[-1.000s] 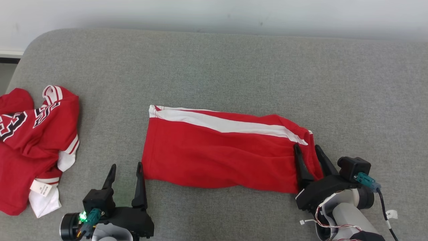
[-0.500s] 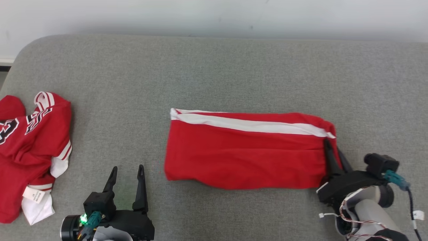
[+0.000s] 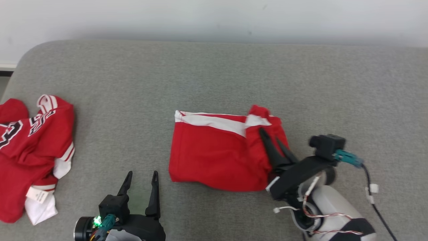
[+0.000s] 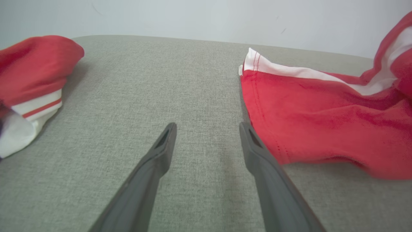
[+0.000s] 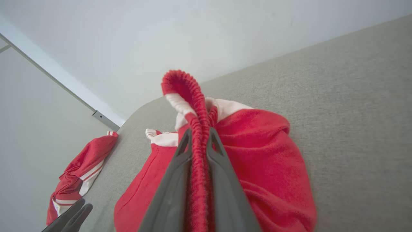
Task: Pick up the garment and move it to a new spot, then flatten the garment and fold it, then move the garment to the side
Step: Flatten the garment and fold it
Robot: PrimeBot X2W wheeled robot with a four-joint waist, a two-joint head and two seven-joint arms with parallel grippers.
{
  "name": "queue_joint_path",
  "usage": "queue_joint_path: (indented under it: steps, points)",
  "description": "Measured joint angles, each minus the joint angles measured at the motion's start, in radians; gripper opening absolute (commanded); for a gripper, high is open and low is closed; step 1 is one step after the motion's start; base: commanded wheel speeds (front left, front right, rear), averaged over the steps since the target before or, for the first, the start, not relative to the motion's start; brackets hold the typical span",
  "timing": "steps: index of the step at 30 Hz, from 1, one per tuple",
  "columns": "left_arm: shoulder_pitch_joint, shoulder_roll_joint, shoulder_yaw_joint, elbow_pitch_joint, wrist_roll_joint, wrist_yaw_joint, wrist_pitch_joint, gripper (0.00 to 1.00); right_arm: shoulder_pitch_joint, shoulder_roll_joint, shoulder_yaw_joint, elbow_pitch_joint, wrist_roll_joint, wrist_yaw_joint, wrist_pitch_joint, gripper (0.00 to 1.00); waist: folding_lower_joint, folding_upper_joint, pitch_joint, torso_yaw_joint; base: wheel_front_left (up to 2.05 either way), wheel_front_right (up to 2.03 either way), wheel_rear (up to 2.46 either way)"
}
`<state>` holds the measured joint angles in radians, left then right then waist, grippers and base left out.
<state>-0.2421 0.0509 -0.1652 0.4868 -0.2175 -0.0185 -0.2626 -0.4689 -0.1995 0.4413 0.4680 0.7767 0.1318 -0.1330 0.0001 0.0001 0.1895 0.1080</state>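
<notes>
— Where's your garment (image 3: pixel 214 157)?
— Mid-cushion (image 3: pixel 200 73), lying flat except for its right end, which is lifted and bunched over the rest.
— Your right gripper (image 3: pixel 269 135)?
— Clamped on the ribbed waistband (image 5: pixel 196 106), which you can see pinched between the fingers in the right wrist view.
— Left gripper (image 3: pixel 142 173)?
— Jaws wide, holding nothing, just beside the garment's left hem. A jersey (image 3: pixel 33 140) lies well apart, far left.

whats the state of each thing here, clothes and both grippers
red shorts, waistband end lifted and doubled over the rest, which lies flat
right gripper, shut on the red shorts' waistband
left gripper, open, empty
red jersey, crumpled in a heap, untouched
</notes>
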Motion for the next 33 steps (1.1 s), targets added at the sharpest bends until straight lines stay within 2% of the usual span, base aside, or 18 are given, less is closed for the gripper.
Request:
queue_joint_path:
  steps: [6, 14, 15, 16, 17, 22, 26, 28, 33]
  points:
    - [-0.002, 0.000, -0.042, 0.000, -0.017, 0.003, 0.000, 1.00, -0.055, 0.058, 0.067, 0.003, 0.045, 0.000, 0.043, 0.00, 0.0000, 0.0000, -0.003, 0.056, 0.00, 0.00, 0.00]
    - [0.012, 0.000, -0.095, -0.006, -0.031, 0.012, 0.000, 1.00, -0.128, 0.109, 0.070, 0.184, 0.005, 0.000, 0.004, 0.00, 0.0000, 0.0000, -0.002, 0.168, 0.00, 0.00, 0.00]
    - [0.016, 0.000, -0.098, -0.006, -0.031, 0.016, 0.000, 1.00, -0.136, 0.116, 0.068, 0.209, -0.002, 0.000, -0.007, 0.37, 0.0000, 0.0000, -0.002, 0.183, 0.00, 0.00, 0.00]
    - [0.017, 0.000, -0.100, -0.006, -0.031, 0.018, 0.000, 1.00, -0.143, 0.122, 0.064, 0.235, -0.002, 0.000, -0.019, 0.91, 0.0000, 0.0000, -0.002, 0.197, 0.00, 0.00, 0.00]
    - [0.018, 0.000, -0.102, -0.007, -0.031, 0.018, 0.000, 1.00, -0.150, 0.127, 0.064, 0.255, -0.006, 0.000, -0.034, 1.00, 0.0000, -0.0001, -0.002, 0.210, 0.00, 0.00, 0.00]
    - [0.023, 0.000, -0.095, -0.017, -0.030, 0.021, 0.000, 1.00, -0.168, 0.143, 0.083, 0.301, -0.011, 0.000, -0.090, 1.00, -0.0001, -0.0001, -0.005, 0.255, 0.00, 0.00, 0.00]
    - [0.026, 0.000, -0.079, -0.036, -0.029, 0.023, 0.000, 1.00, -0.168, 0.146, 0.049, 0.307, -0.017, 0.000, -0.123, 1.00, -0.0001, 0.0000, -0.007, 0.242, 0.00, 0.00, 0.00]
    - [0.024, 0.000, -0.067, -0.052, -0.021, 0.027, 0.000, 1.00, -0.164, 0.131, 0.006, 0.301, -0.046, 0.000, -0.127, 1.00, -0.0002, -0.0001, -0.008, 0.225, 0.00, 0.00, 0.00]
    - [0.022, -0.001, -0.032, -0.076, -0.003, 0.028, 0.000, 1.00, -0.082, 0.091, -0.201, 0.200, -0.167, 0.000, -0.129, 1.00, -0.0001, 0.0000, -0.013, 0.164, 0.00, 0.00, 0.00]
